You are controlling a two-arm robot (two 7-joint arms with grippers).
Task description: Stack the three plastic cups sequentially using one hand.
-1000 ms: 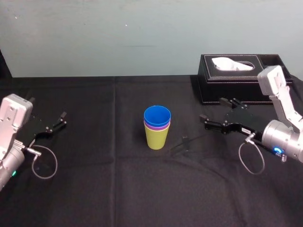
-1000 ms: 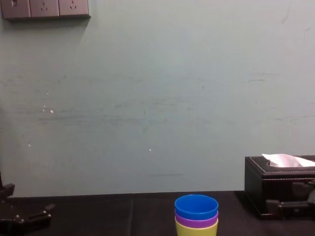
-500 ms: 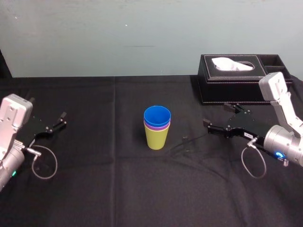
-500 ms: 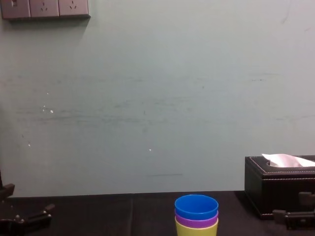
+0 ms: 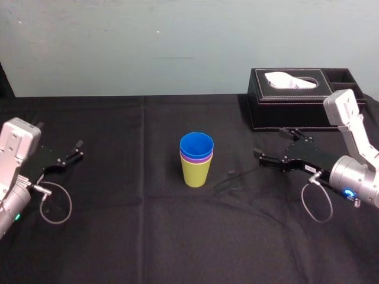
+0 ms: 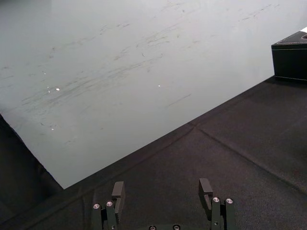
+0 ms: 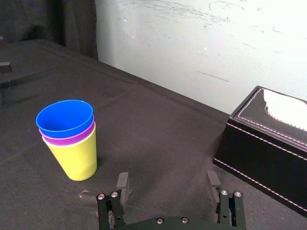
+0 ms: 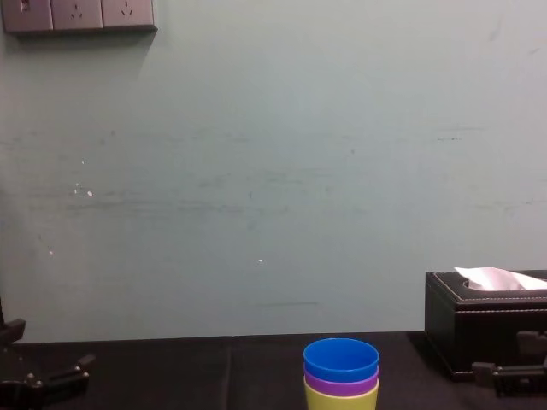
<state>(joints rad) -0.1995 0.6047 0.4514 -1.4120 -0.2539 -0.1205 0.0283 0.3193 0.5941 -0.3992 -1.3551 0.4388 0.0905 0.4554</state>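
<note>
Over at the desk's [image 5: 136, 242] far right corner, a black tissue box [image 5: 278, 110], with white tissue [image 5: 290, 80] poking from its top slot. Creased black cloth [image 5: 106, 127] across the desk. Behind, a scuffed pale wall [image 5: 118, 41], with outlets [image 8: 79, 14] up high.

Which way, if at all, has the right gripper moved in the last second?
Yes: the right gripper, open, has sunk and pulled back toward the robot, judged against the black tissue box behind it.

Our right arm reaches in from the right side, wrist bent, forearm angled down; our right gripper [image 5: 268, 142] points inward toward the middle, jaws spread wide apart; our left arm sits parked at the far left, and our left gripper [image 5: 76, 149] is parted too.
</note>
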